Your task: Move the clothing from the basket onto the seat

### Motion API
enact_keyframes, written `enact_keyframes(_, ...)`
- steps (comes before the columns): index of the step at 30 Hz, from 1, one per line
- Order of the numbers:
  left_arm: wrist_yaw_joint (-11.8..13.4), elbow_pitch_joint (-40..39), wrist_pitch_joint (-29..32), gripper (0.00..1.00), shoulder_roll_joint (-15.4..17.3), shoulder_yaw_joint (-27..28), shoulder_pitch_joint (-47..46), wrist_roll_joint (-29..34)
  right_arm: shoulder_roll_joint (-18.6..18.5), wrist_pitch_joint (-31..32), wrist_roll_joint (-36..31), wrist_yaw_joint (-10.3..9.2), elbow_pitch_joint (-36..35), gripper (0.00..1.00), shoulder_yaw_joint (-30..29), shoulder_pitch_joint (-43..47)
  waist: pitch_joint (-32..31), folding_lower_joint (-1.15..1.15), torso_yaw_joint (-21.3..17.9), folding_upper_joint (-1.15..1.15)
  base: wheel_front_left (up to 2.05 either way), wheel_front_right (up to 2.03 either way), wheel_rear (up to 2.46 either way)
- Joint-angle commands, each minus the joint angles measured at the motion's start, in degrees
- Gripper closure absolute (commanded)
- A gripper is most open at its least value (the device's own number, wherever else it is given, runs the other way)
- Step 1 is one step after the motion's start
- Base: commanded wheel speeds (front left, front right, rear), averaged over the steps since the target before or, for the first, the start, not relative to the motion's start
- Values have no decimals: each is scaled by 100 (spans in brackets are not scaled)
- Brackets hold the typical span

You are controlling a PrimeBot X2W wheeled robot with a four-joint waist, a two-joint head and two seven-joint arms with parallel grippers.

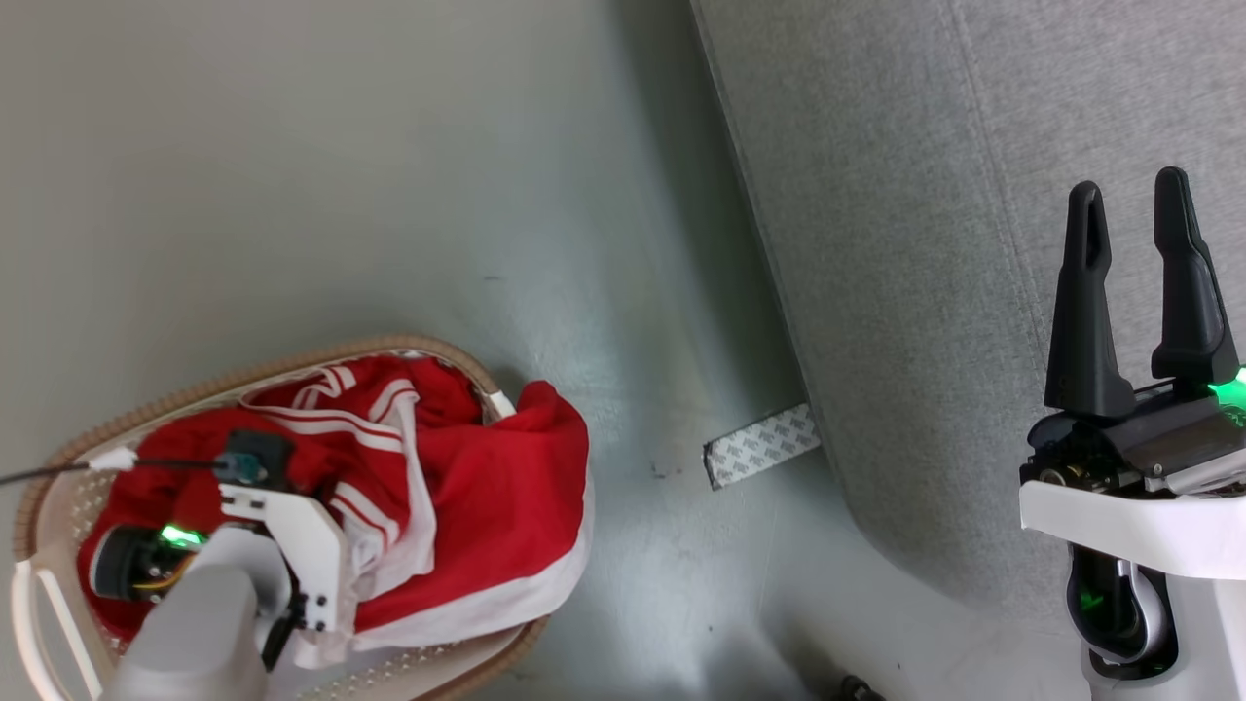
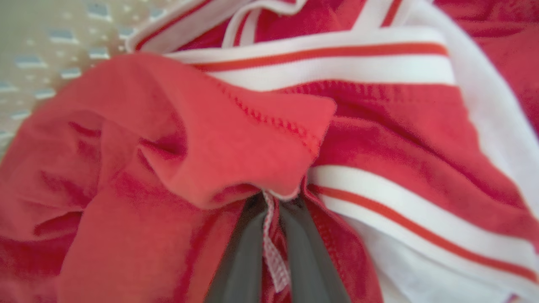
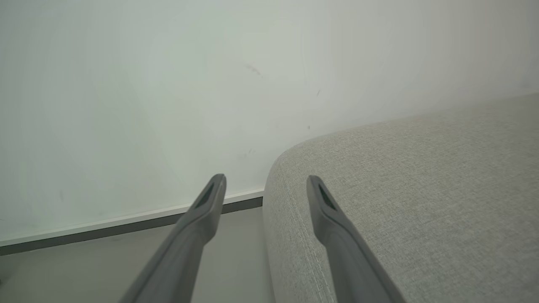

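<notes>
Left gripper pinching the clothing in the basket

Lower left of the head view: the clothing is heaped in the basket and spills over its rim, with the fingers nearly closed on a seam. The right gripper is spread wide, empty, over the sofa at right.

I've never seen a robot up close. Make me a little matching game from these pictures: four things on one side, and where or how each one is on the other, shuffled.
Things:
1. left gripper
2. right gripper
3. basket
4. patterned strip

States:
A. lying flat on the floor beside the seat
B. fingers apart, empty, at the seat's edge
C. fingers pinching the clothing
D. standing on the floor, clothing spilling over its rim

Pairs: 1-C, 2-B, 3-D, 4-A
</notes>
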Motion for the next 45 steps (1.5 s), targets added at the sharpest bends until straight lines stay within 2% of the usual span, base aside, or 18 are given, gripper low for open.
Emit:
enact_keyframes(1, 13, 1, -131, 100, -6, -85, 77, -101, -4, -2, -29, -12, 37, 0, 3, -92, -123, -1, 35, 0, 0, 0, 0)
enact_keyframes(6, 13, 106, -374, 100, -54, -173, 232, -403, -4, -2, -91, -12, 131, 0, 28, -6, -589, -1, 85, 0, 0, 0, 0)
enact_keyframes(11, 12, 175, -633, 100, -262, -249, 548, -698, -5, -2, -162, -12, 316, 0, 92, 132, -1391, -1, 225, 0, 0, 0, 0)
enact_keyframes(18, 12, 64, -1056, 100, -560, -411, 1090, -1111, -8, -2, -409, -12, 637, 0, 121, 397, -2675, -1, 642, 0, 0, 0, 0)
enact_keyframes(23, 12, -191, -1234, 100, -641, -541, 1458, -1346, -9, -2, -486, -12, 817, 0, 138, 657, -3332, -1, 968, 0, 0, 0, 0)
enact_keyframes(27, 13, -717, -1314, 100, -669, -576, 1699, -1573, -9, -2, -546, -12, 901, 0, 98, 863, -3714, -1, 1267, 0, 0, 0, 0)
enact_keyframes(31, 13, -1575, -1316, 100, -552, -510, 2021, -1723, -7, 31, -604, -12, 949, 0, 61, 1040, -4020, -1, 1553, 0, 0, 0, 0)
enact_keyframes(35, 13, -2470, -1315, 100, -472, -368, 2366, -1670, -8, 132, -646, -12, 932, 0, 32, 1179, -4291, -1, 1804, 0, 0, 0, 0)
enact_keyframes(40, 54, -3094, -1316, 100, -452, -347, 2603, -1570, -7, 223, -676, -12, 917, 0, 26, 1334, -4573, -1, 2024, 0, 0, 0, 0)
enact_keyframes(45, 188, -3956, -1259, 100, -422, -345, 2665, -1571, -7, 332, -677, -12, 842, 0, 66, 1467, -4750, -1, 2192, 0, 0, 0, 0)
